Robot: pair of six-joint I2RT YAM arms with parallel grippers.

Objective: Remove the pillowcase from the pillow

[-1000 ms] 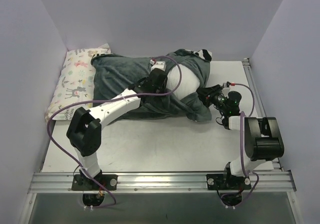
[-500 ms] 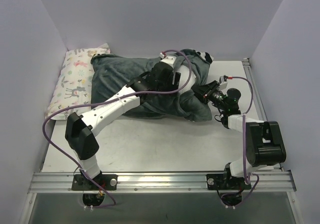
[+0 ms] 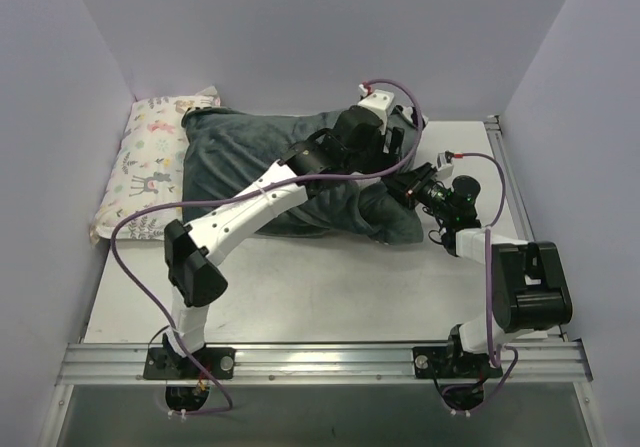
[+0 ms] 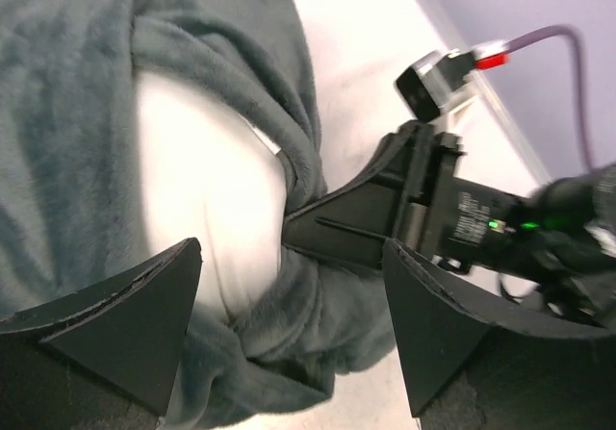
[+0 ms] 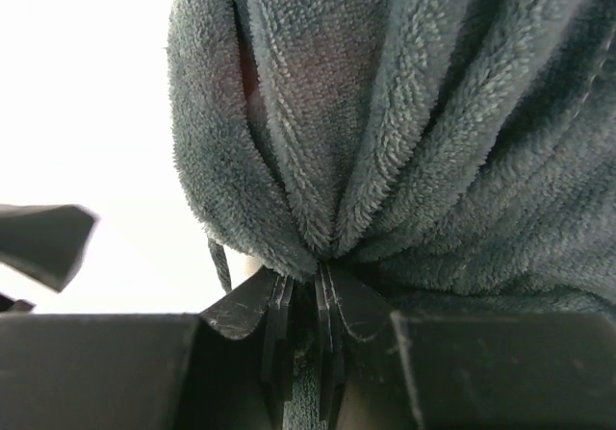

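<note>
The pillowcase (image 3: 250,162) lies across the table with its slate-grey face outward, wrapped round the pillow. In the left wrist view the white pillow (image 4: 202,189) shows through the gaping grey pillowcase (image 4: 77,113). My left gripper (image 3: 390,142) hovers open over that right end, with nothing between its fingers (image 4: 291,247). My right gripper (image 3: 405,189) is shut on a bunched fold of the pillowcase (image 5: 404,113) at the right end, the fabric pinched between its jaws (image 5: 306,276). A scrap of zebra stripe (image 3: 408,115) peeks out behind the left wrist.
A small pastel animal-print pillow (image 3: 150,162) lies along the left wall, touching the pillowcase's left end. A metal rail (image 3: 505,167) runs along the table's right edge. Bare white tabletop (image 3: 320,277) stretches in front of the pillow. Lavender walls enclose three sides.
My left gripper has opened and moved right and further back along the pillow to its right end. The right gripper has shifted slightly left and closed tighter on the fabric.
</note>
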